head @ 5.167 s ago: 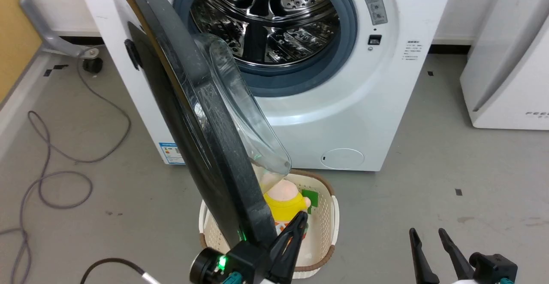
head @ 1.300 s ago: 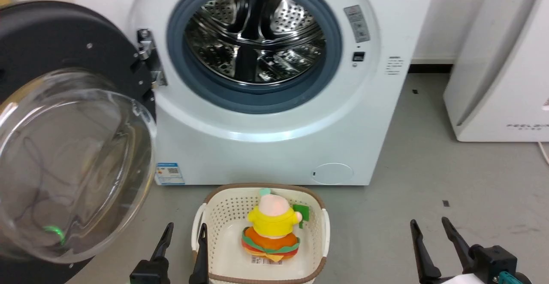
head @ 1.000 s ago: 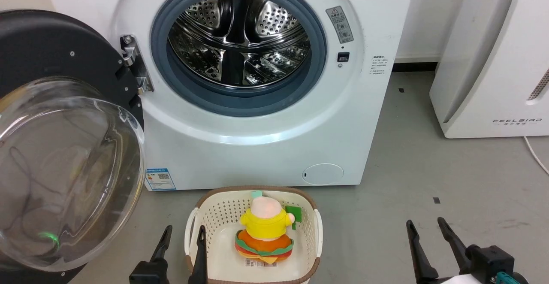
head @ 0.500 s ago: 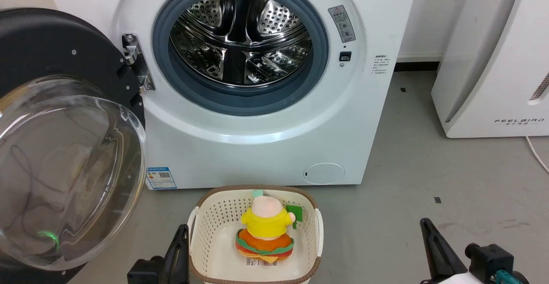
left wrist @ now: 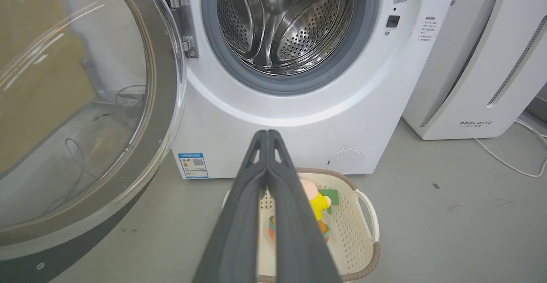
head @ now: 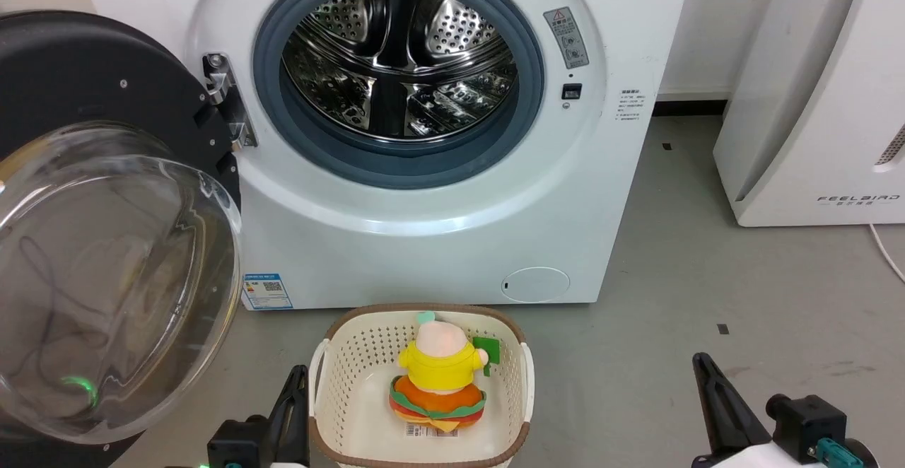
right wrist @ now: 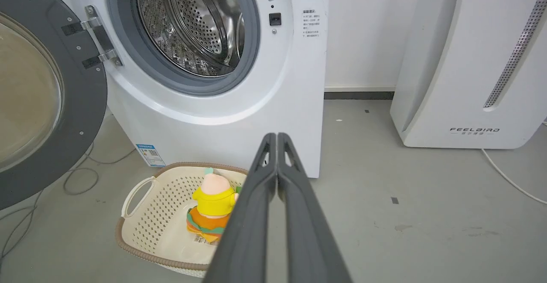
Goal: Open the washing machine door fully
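Since the door [head: 92, 65] stands wide open at left, it seems heavy, rigid — glass fragile; hold its black rim; left gripper [left wrist: 267, 132], right gripper [right wrist: 277, 135] both pressed together.

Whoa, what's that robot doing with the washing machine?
Its job is opening the washing machine door, which stands swung wide to the left of the washing machine, so the steel drum is in plain sight. Both pincers are shut and hold nothing. The left pincer hangs low beside a cream basket with a plush toy in it, and the right pincer is low over the floor. Neither touches the door.
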### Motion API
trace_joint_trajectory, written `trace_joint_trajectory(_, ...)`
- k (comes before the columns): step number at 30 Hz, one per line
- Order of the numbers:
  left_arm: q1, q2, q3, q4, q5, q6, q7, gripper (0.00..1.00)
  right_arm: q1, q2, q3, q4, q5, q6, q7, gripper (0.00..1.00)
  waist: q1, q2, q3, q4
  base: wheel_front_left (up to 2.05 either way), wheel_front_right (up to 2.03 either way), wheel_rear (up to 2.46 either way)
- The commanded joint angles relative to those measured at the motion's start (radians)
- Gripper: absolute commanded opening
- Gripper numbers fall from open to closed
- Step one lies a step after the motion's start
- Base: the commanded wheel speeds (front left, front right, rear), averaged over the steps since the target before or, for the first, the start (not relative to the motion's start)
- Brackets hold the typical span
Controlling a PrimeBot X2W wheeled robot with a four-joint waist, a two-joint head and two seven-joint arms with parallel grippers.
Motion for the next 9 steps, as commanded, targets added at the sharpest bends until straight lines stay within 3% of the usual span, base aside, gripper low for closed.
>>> trace_joint_trajectory(1, -0.015, -0.004, 0.007, -0.010, 0.012, -0.006, 0.009, 0.00, -0.009, 0.001, -0.001, -0.009, -0.011, 0.000, 0.007, 0.00, 0.0000, 0.0000, 0.000, 0.000, 0.00, 0.00, 0.00)
trace_joint_trajectory(9, -0.020, -0.005, 0.015, -0.022, 0.020, -0.010, 0.025, 0.00, -0.013, 0.001, -0.003, -0.021, -0.020, 0.000, 0.019, 0.00, 0.0000, 0.0000, 0.002, 0.002, 0.00, 0.00, 0.00)
